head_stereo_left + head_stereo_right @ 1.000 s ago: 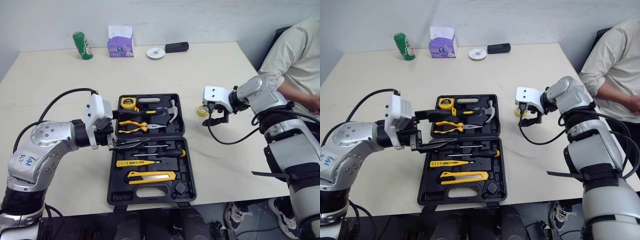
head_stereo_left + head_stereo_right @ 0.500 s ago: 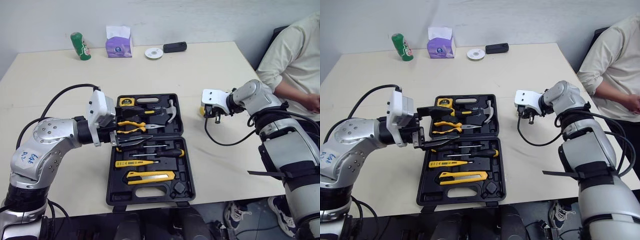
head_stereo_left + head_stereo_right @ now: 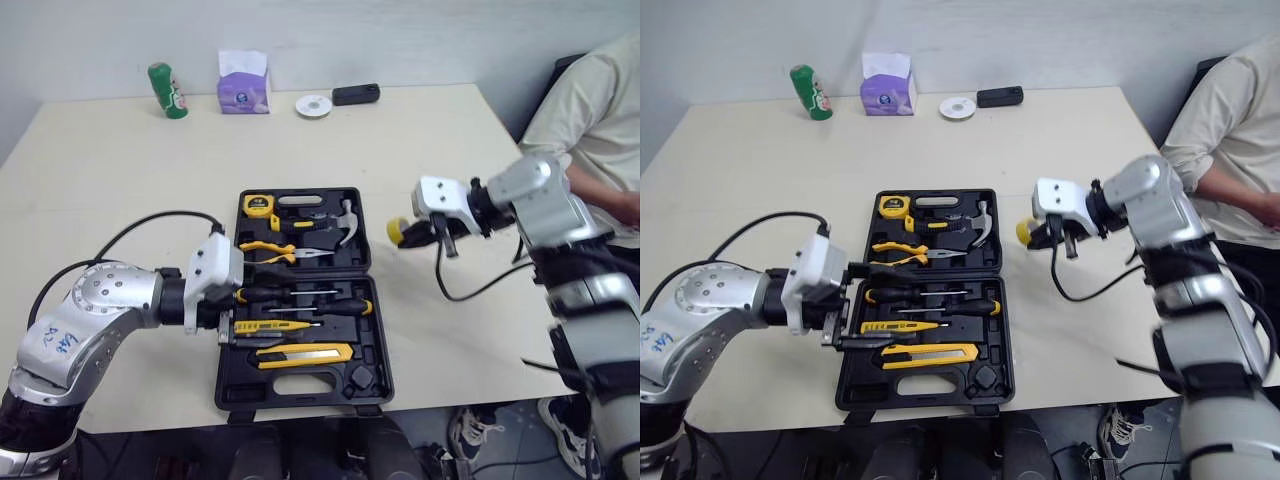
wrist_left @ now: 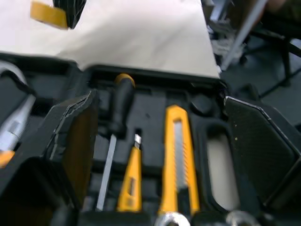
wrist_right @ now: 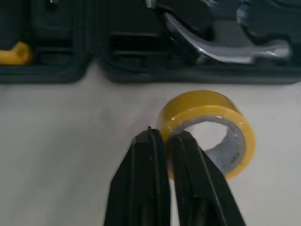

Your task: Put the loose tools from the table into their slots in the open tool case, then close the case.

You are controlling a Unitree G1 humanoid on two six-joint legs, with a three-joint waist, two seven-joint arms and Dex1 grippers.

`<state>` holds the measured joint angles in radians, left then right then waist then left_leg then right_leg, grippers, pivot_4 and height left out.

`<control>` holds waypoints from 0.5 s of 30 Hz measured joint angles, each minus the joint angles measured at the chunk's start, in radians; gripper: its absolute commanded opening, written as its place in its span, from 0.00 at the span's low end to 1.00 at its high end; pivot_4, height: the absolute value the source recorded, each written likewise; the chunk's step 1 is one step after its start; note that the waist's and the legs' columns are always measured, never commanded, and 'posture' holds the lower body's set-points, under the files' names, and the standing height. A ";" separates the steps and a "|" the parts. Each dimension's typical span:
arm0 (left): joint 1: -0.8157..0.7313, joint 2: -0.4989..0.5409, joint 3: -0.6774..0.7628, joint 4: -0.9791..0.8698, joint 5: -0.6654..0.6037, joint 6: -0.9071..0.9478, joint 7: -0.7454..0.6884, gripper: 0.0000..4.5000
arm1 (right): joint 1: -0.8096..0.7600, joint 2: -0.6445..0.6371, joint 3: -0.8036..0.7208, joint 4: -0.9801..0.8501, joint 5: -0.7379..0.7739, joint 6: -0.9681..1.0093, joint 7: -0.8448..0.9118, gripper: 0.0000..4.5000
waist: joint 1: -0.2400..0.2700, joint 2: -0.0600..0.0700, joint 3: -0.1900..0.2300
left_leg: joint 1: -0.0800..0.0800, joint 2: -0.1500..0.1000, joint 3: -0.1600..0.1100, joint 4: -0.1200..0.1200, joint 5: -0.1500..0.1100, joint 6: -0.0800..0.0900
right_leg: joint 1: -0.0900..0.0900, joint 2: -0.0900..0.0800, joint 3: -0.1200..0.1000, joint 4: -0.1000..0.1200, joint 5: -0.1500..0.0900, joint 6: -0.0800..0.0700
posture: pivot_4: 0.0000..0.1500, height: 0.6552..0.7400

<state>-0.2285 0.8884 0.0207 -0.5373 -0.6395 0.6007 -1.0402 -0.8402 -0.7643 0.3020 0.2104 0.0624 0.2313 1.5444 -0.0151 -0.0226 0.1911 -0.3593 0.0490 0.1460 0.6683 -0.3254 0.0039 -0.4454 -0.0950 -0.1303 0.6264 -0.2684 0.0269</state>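
**Right wrist view: tape roll pinched, case waiting**

We count one tabletop (image 3: 120,180) and one open tool case (image 3: 300,382) lying at its middle. A person (image 3: 590,110) sits at the far right. Along the back edge stand one green can (image 3: 165,90), one tissue pack (image 3: 243,85), one white disc (image 3: 313,104) and one small black object (image 3: 355,94).

Seated in the case are one hammer (image 3: 345,222), one pair of yellow-handled pliers (image 3: 268,250), one utility knife (image 3: 300,353), two black-handled screwdrivers (image 3: 345,305), one yellow tester (image 3: 270,326) and one tape measure (image 3: 258,205).

The left jaws hang spread wide and empty over the case's lower half, above the screwdrivers and knife.

We count one loose tool, the yellow tape roll (image 5: 207,110), just beside the case's right edge near the hammer. The right jaws are clenched on its wall, one finger outside and one in the hole.

We judge the step to be carrying the roll over. Next it needs a free recess, perhaps the one at the case's near right corner (image 3: 358,377). Then comes the release, and closing the case.
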 measured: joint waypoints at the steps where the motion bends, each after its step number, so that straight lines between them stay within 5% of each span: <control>1: 0.005 0.000 -0.016 0.001 0.012 -0.004 -0.009 1.00 | 0.075 -0.018 -0.004 -0.156 0.062 0.093 0.000 0.01 | 0.004 0.001 0.000 | -0.001 0.000 0.000 0.001 0.000 0.000 | 0.000 0.000 0.000 0.000 0.000 0.000 | 1.00 0.83; 6: 0.018 0.040 -0.049 -0.016 0.025 -0.026 -0.078 1.00 | 0.257 -0.066 0.002 -0.622 0.216 0.340 -0.040 0.01 | 0.005 0.001 0.000 | 0.002 0.000 0.000 0.000 -0.002 -0.001 | 0.000 0.000 0.000 0.001 0.001 -0.001 | 1.00 0.83; 15: -0.007 0.057 -0.110 -0.042 0.043 -0.045 -0.134 1.00 | 0.353 -0.100 0.093 -0.772 0.211 0.449 -0.158 0.01 | 0.015 0.000 0.000 | 0.001 0.000 0.001 0.000 -0.002 0.000 | 0.000 0.000 0.000 0.000 0.000 -0.002 | 1.00 0.83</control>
<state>-0.2354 0.9458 -0.0898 -0.5796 -0.5962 0.5554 -1.1747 -0.4875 -0.8639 0.3953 -0.5611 0.2730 0.6805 1.3863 0.0000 -0.0223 0.1914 -0.3585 0.0485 0.1465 0.6687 -0.3276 0.0044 -0.4455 -0.0953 -0.1302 0.6268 -0.2679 0.0252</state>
